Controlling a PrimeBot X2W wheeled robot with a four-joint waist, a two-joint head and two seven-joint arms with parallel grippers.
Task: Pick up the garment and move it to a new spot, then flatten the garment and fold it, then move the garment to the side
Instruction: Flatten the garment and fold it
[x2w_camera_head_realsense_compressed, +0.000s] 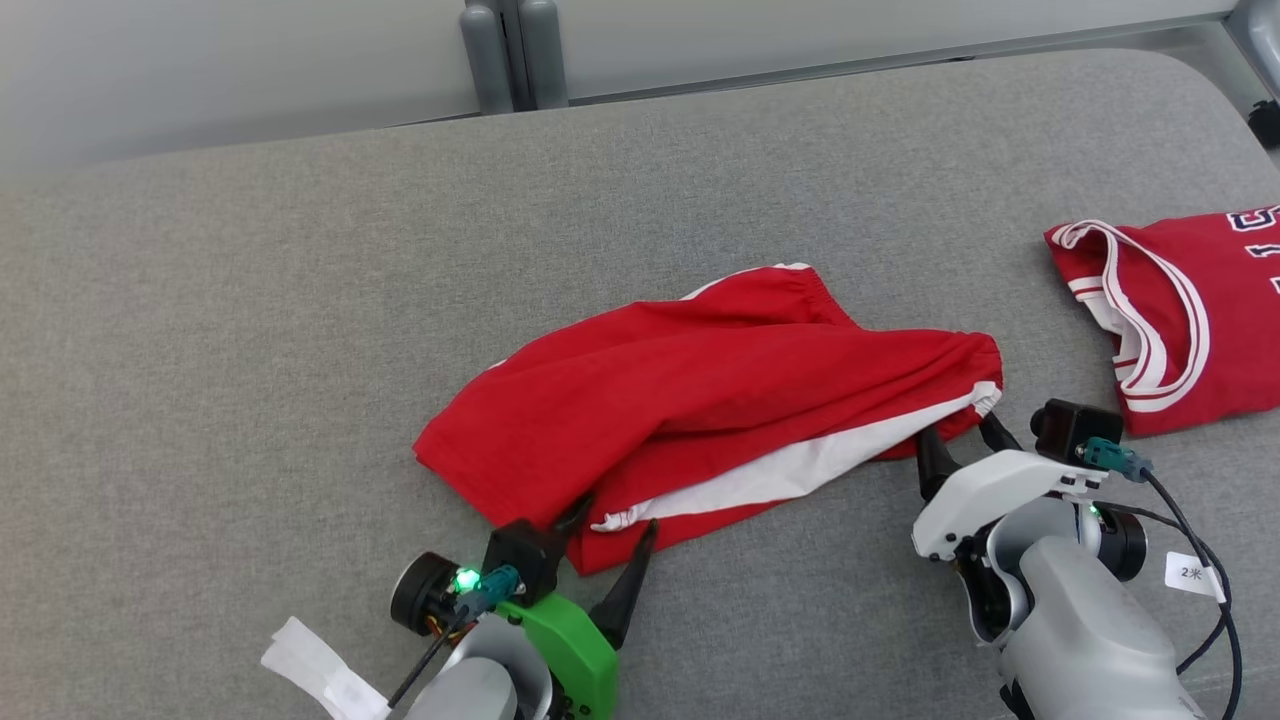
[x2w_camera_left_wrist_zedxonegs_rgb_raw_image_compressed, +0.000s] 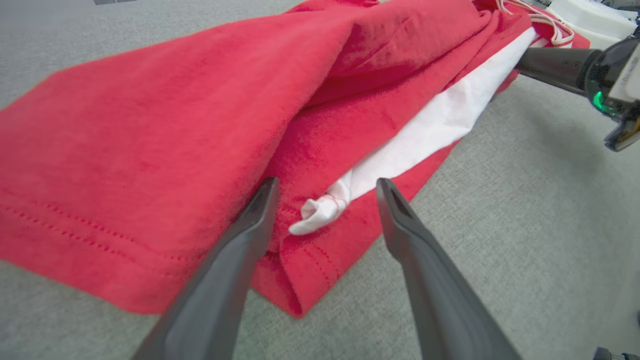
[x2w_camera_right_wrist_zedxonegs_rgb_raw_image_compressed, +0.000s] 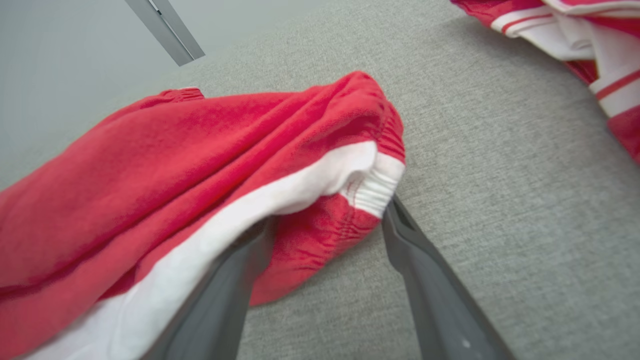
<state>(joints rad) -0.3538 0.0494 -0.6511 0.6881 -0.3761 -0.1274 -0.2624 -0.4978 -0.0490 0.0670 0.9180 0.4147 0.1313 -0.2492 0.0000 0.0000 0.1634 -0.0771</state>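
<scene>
Red shorts, head view: the garment (x2w_camera_head_realsense_compressed: 700, 400) lies crumpled near the middle of the grey woven surface (x2w_camera_head_realsense_compressed: 300, 350). Its hem (x2w_camera_head_realsense_compressed: 470, 470) is toward the robot's left and its gathered waistband (x2w_camera_head_realsense_compressed: 985, 370) toward the right. A second red jersey (x2w_camera_head_realsense_compressed: 1170, 320) with white trim lies well apart at the right edge.
Left gripper, head view: the left gripper (x2w_camera_head_realsense_compressed: 617, 515) has its jaws spread wide at the near hem corner and holds nothing.
Right gripper, head view: the right gripper (x2w_camera_head_realsense_compressed: 955, 428) has its jaws apart at the waistband end, with no pinch yet.
Placement, judged: one gripper at each end suggests a two-point lift, so the cloth would hang spread rather than bunched.
Hem, left wrist view: the knit is soft and matte, with double stitching along the edge. A white side stripe (x2w_camera_left_wrist_zedxonegs_rgb_raw_image_compressed: 425, 135) ends in a small curled tip between the dark tapered fingers (x2w_camera_left_wrist_zedxonegs_rgb_raw_image_compressed: 240, 250), which straddle the folded corner.
Waistband, right wrist view: the puckered red-and-white elastic bulges in a rounded fold between the two smooth fingers. The fabric hides the tip of the left one.
</scene>
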